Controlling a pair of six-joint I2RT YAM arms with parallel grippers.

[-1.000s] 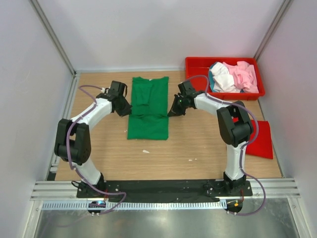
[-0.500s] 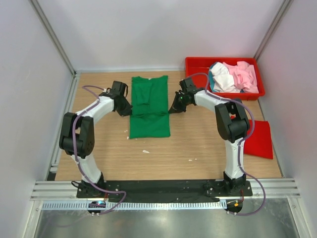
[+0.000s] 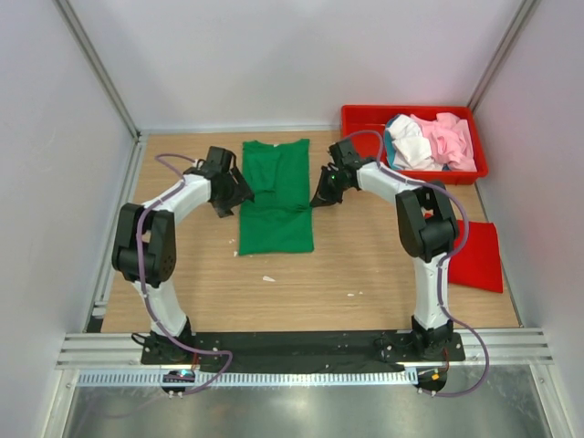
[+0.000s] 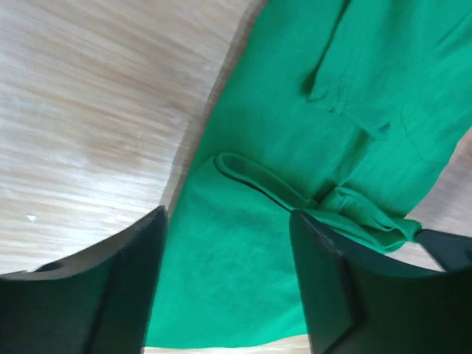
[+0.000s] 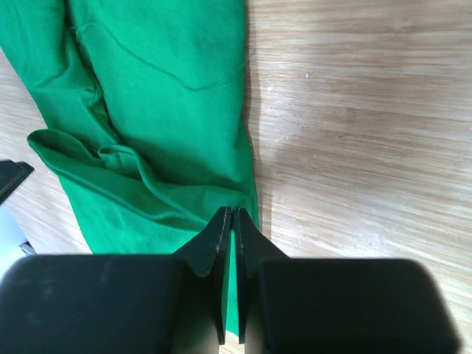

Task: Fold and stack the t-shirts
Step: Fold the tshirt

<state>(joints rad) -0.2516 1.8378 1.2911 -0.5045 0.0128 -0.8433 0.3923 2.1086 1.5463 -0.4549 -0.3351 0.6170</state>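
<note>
A bright green t-shirt (image 3: pixel 274 196) lies lengthwise at the table's middle back, with a raised crease across its middle (image 4: pixel 295 195). My left gripper (image 3: pixel 237 196) (image 4: pixel 227 221) hovers open over the shirt's left edge, nothing between its fingers. At the shirt's right edge (image 5: pixel 169 96), my right gripper (image 3: pixel 319 199) (image 5: pixel 231 212) is shut, and the cloth puckers toward its tips. White (image 3: pixel 411 148) and pale pink (image 3: pixel 449 137) t-shirts are heaped in the red tray (image 3: pixel 365 115), a teal edge (image 3: pixel 389 137) showing. A red t-shirt (image 3: pixel 480 260) lies flat at the right.
The red plastic tray stands at the back right corner, close behind my right arm. Grey walls enclose the table on three sides. Small white scraps (image 3: pixel 268 278) lie on the bare wood in front of the green shirt.
My left gripper has opened and let go of the green shirt's left edge. My right gripper shifted slightly toward the back, and the shirt's middle stayed bunched into a crease.
</note>
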